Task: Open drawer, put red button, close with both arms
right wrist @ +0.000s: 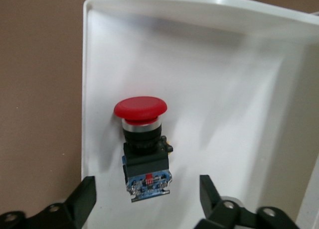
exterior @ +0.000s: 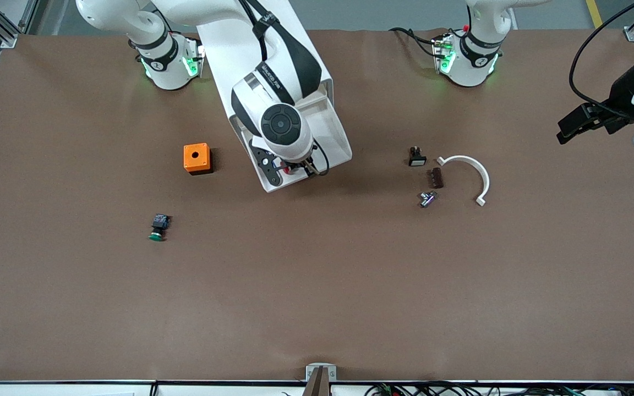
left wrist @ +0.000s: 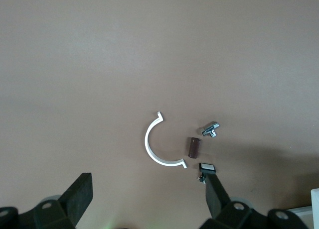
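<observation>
The red button (right wrist: 142, 139) lies on its side in the open white drawer (right wrist: 224, 84), red cap toward the drawer's side wall, touching no finger. My right gripper (right wrist: 147, 185) hangs open just above it, one finger on each side of its black body. In the front view the right arm covers most of the cabinet, but parts of its top and the pulled-out drawer (exterior: 339, 144) show beside the arm. My left gripper (exterior: 570, 125) waits open and empty in the air over the left arm's end of the table.
An orange cube (exterior: 197, 158) stands beside the drawer toward the right arm's end, with a green-capped button (exterior: 158, 227) nearer the camera. Toward the left arm's end lie a white curved clip (exterior: 468, 173), a brown cylinder (exterior: 436, 178), a metal fitting (exterior: 427, 198) and a small black switch (exterior: 416, 157).
</observation>
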`<state>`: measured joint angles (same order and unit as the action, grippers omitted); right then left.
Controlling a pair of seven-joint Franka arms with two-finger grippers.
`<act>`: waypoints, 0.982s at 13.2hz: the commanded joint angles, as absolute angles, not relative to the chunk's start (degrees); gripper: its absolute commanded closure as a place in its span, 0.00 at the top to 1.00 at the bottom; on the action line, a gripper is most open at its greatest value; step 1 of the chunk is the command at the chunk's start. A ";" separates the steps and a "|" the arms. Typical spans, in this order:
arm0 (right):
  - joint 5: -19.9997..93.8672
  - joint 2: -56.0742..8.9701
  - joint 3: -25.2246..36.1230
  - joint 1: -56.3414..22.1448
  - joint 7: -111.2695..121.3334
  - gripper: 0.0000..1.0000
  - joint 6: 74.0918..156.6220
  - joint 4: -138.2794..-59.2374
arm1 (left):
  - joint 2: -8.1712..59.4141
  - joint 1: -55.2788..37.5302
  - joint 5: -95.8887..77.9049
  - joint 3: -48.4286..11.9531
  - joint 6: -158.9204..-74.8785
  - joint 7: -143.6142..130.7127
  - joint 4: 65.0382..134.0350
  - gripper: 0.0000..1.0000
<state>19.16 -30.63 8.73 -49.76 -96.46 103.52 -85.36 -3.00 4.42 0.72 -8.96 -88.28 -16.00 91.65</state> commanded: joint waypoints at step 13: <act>12.25 -1.69 9.84 -27.26 -49.27 1.00 76.56 -85.86 | -4.57 2.90 0.70 -7.29 -89.12 -15.47 93.34 1.00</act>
